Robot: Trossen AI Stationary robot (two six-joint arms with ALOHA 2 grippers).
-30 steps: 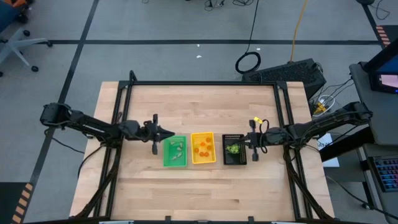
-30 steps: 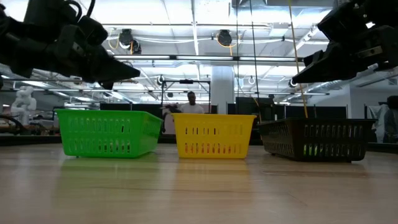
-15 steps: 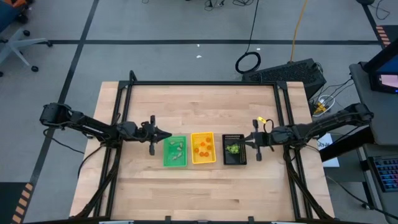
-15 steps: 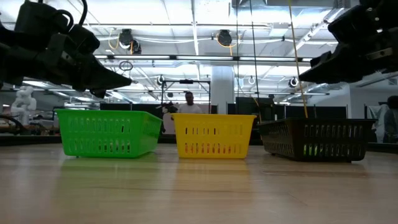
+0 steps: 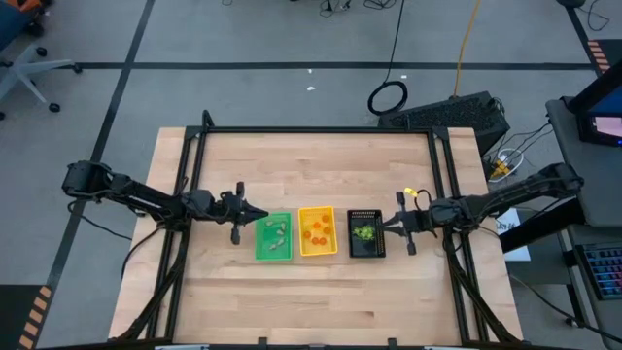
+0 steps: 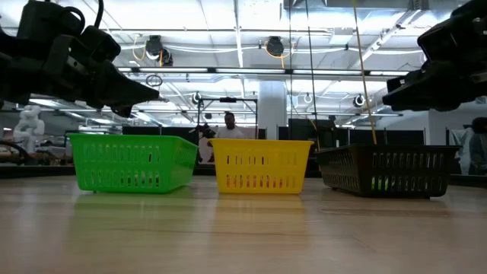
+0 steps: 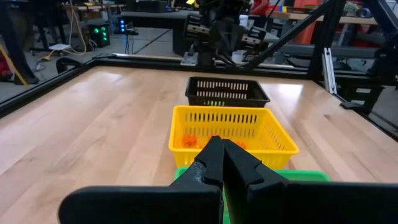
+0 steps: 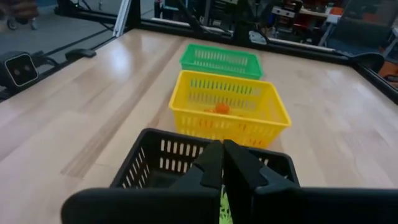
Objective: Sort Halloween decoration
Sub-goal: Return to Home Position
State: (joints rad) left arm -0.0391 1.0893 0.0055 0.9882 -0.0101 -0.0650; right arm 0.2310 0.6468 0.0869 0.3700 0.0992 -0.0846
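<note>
High view: left fingers (image 5: pixel 257 212), pressed together, hover at the green tray (image 5: pixel 273 258) left of the yellow tray (image 5: pixel 317 254); right fingers (image 5: pixel 389 225), also pressed together, at the black tray (image 5: pixel 366 213) on its right. I see orange trinkets (image 5: pixel 316 231) inside the yellow tray, pale trinkets (image 5: pixel 278 231) in green, yellow-green trinkets (image 5: pixel 364 232) in black.

The table (image 5: pixel 321 165) is pale wood, smooth, with a soft sheen. The green tray (image 6: pixel 129 164), yellow tray (image 6: pixel 262 169) and black tray (image 6: pixel 388 172) are slotted, slightly glossy plastic. The frame (image 5: pixel 321 129) is black metal. The left gripper (image 7: pixel 222 145) and right gripper (image 8: pixel 222 148) look matt black.
</note>
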